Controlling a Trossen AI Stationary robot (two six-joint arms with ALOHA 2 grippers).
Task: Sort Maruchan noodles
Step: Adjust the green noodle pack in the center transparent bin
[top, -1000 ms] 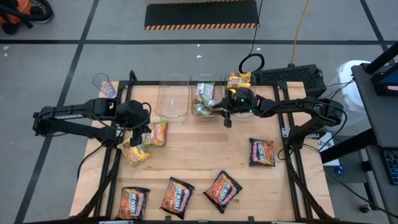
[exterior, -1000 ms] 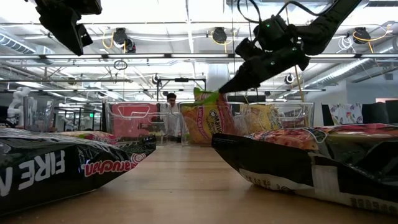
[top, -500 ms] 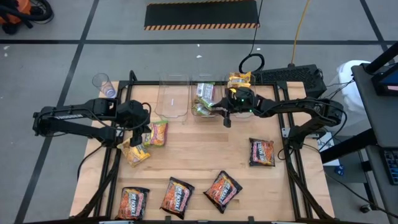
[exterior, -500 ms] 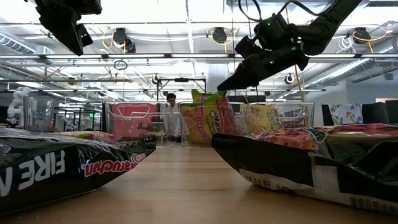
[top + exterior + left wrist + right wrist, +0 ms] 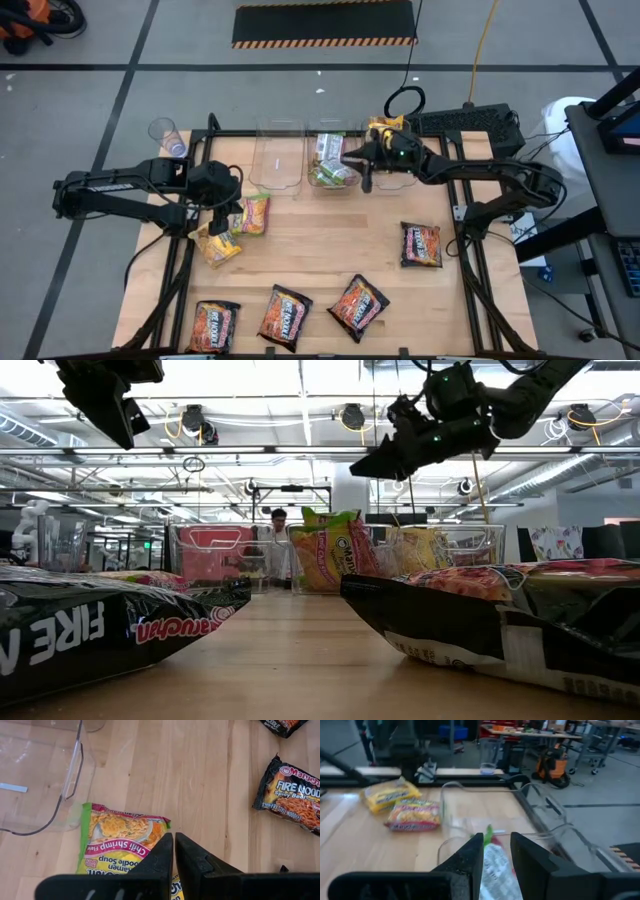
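Green-edged Maruchan noodle packets [image 5: 330, 160] stand in the middle clear bin [image 5: 311, 150]; one of them [image 5: 330, 550] leans against its wall. My right gripper [image 5: 360, 467] hangs open above this bin, nearly level, with that packet [image 5: 494, 867] below the gap between its fingers. Yellow packets [image 5: 384, 128] fill the right bin. My left gripper [image 5: 174, 844] is shut and empty, high above a yellow, green-edged packet [image 5: 117, 842] that lies flat on the table beside another yellow one [image 5: 215, 246]. Several dark packets [image 5: 421, 244] lie flat toward the near edge.
An empty clear bin [image 5: 278, 160] stands left of the middle one at the far edge. Dark packets [image 5: 358, 305] [image 5: 285, 316] [image 5: 213, 326] line the near edge. Bare wood lies in the table's middle. A clear cup [image 5: 165, 133] stands on the table's far left corner.
My right gripper has risen off the top of the green-edged packet in the middle bin and tipped up to nearly level, drifting slightly toward the far right. The packet has stayed standing in the bin.
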